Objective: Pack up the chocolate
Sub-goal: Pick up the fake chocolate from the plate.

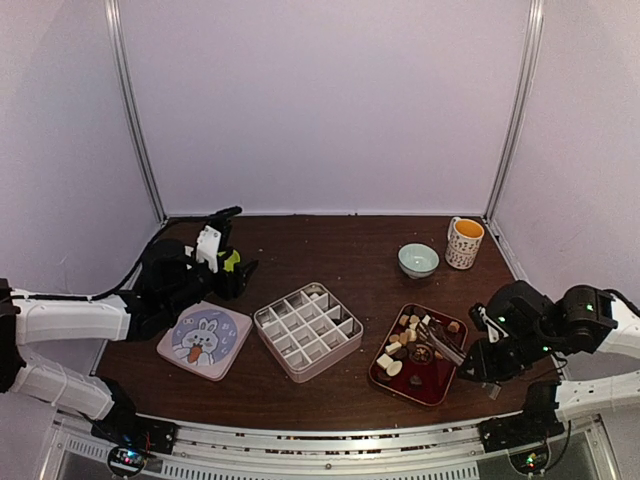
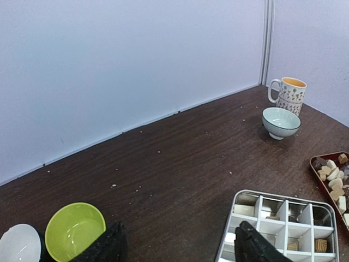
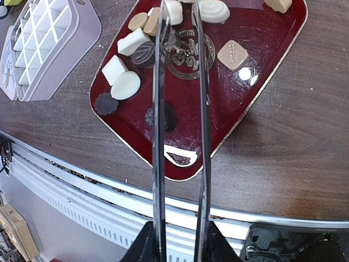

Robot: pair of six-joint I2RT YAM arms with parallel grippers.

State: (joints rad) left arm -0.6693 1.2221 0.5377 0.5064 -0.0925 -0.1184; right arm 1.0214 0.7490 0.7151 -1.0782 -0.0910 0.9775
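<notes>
Packing has barely begun. The chocolate [image 3: 125, 85], cream, tan and dark pieces, lies mostly heaped on a red tray [image 3: 262, 82] at the right of the bench [image 2: 180, 153]. Only a few pieces sit in the compartments of the divided box [image 2: 283, 197] just left of the tray, and most of its cells show bare. The box's rabbit-printed lid [image 1: 205, 340] lies off to its left, so filling and closing are both left to do.

The right end effector [image 3: 177, 245] is clamped on a pair of metal tongs [image 3: 158, 109], whose tips reach over the tray; whether they grip a piece cannot be told. The left end effector [image 2: 180, 252] hangs with its fingers apart and empty, beside a green bowl [image 2: 74, 230].

The bench is dark brown wood grain, dusted with pale crumbs. A small bowl [image 2: 280, 121] and a flowered mug [image 2: 289, 94] stand at the far right corner, and plain pale walls [image 1: 320, 100] close the booth.
</notes>
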